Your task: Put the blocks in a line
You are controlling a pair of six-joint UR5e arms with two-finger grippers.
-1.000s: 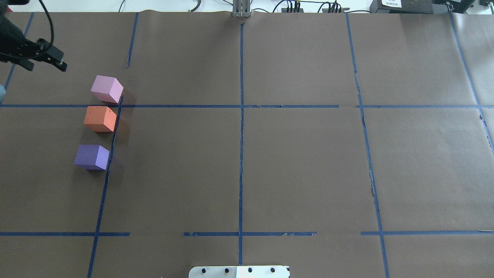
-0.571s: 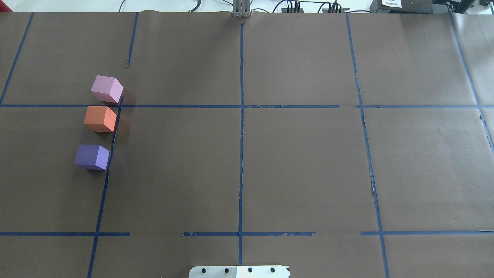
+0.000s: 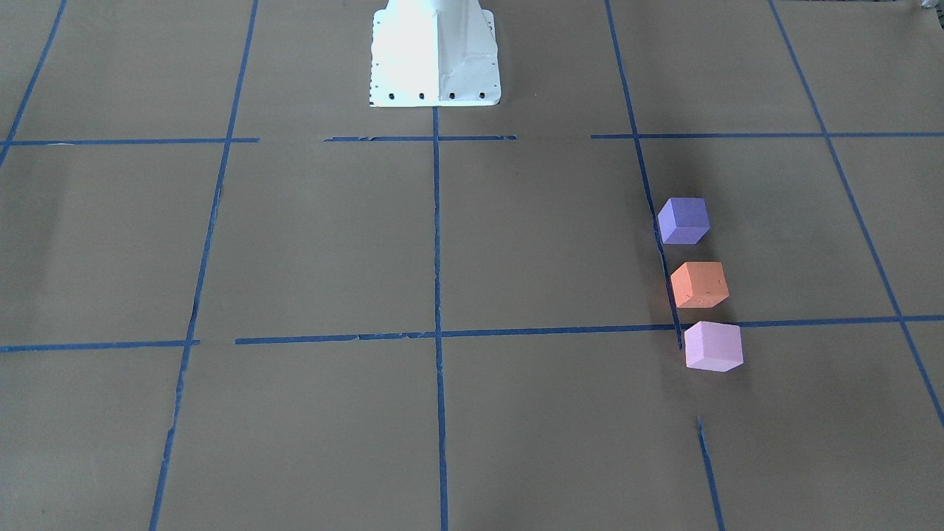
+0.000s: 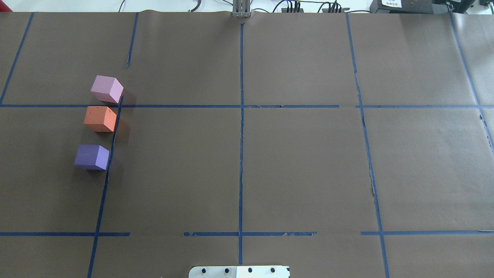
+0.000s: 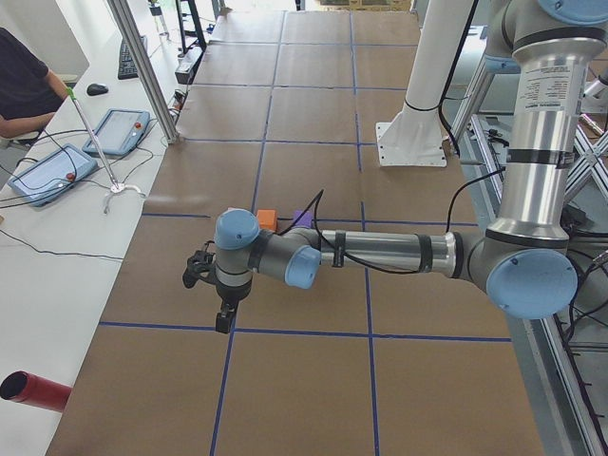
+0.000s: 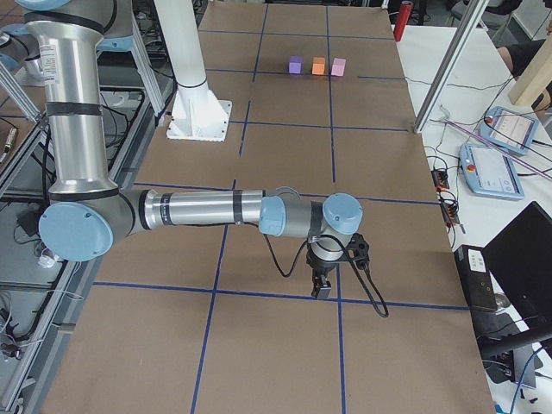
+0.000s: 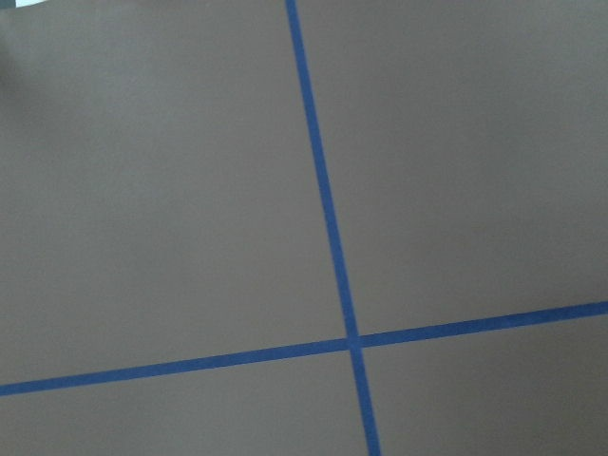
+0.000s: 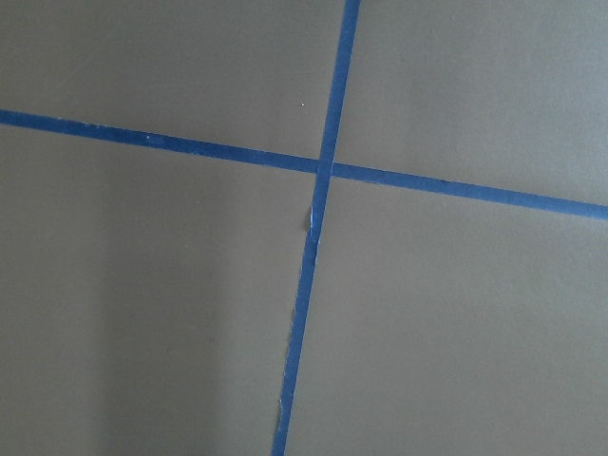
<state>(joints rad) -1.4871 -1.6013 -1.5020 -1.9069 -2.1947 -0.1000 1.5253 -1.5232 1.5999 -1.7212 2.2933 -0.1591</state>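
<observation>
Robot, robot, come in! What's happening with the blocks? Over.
Hands off the blocks: left hand, right hand, open or shut unclear. Lined up: purple block, orange block, pink block. Nothing seen in the way.

light: even, diffuse, fairly bright | glare: white robot base (image 3: 435, 51) blown out in the front-facing view | shadows: soft, short, cast from orange block (image 4: 100, 119), violet block (image 4: 92, 156) and pink block (image 4: 107, 88) toward the counter (image 4: 301, 166) centre | focus: exterior views sharp; both wrist views dimmer, slightly soft
</observation>
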